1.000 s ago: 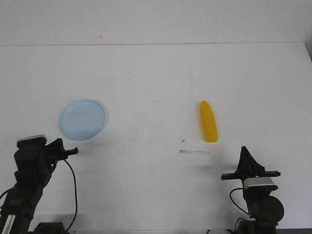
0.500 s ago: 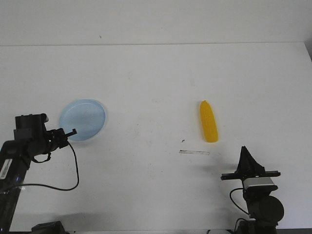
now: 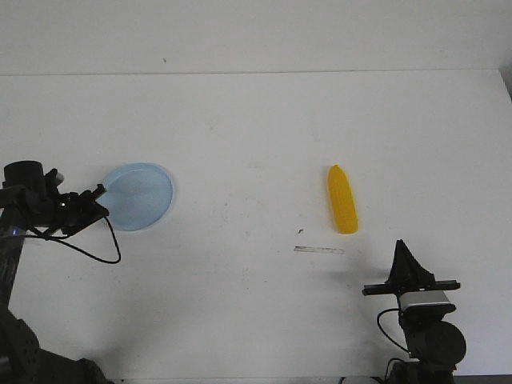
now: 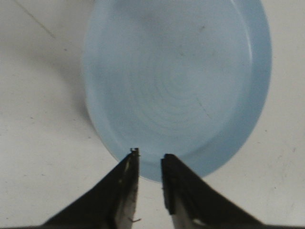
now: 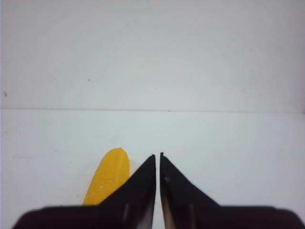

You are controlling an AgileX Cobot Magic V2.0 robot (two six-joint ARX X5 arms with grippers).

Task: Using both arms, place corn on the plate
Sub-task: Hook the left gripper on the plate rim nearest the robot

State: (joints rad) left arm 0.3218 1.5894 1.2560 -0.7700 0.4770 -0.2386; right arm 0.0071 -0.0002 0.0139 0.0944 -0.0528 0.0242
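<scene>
The pale blue plate [image 3: 141, 196] lies flat on the left of the white table. My left gripper [image 3: 99, 192] is at its left rim. In the left wrist view the plate [image 4: 176, 81] fills the frame, and the left gripper [image 4: 150, 155] has its jaws a narrow gap apart, tips over the near rim, holding nothing. The yellow corn [image 3: 342, 200] lies right of centre, pointed end away from me. My right gripper [image 3: 401, 245] is shut and empty, nearer me and right of the corn. In the right wrist view the corn [image 5: 108, 179] shows beside the shut gripper [image 5: 157, 155].
A short strip of clear tape [image 3: 318, 250] and a small dark speck [image 3: 300, 231] lie on the table just in front of the corn. The table's far edge [image 3: 256, 74] meets a white wall.
My left arm has reached forward and down, and its gripper tip has gone from in front of the plate to its left rim. The right arm, corn and plate have not moved.
</scene>
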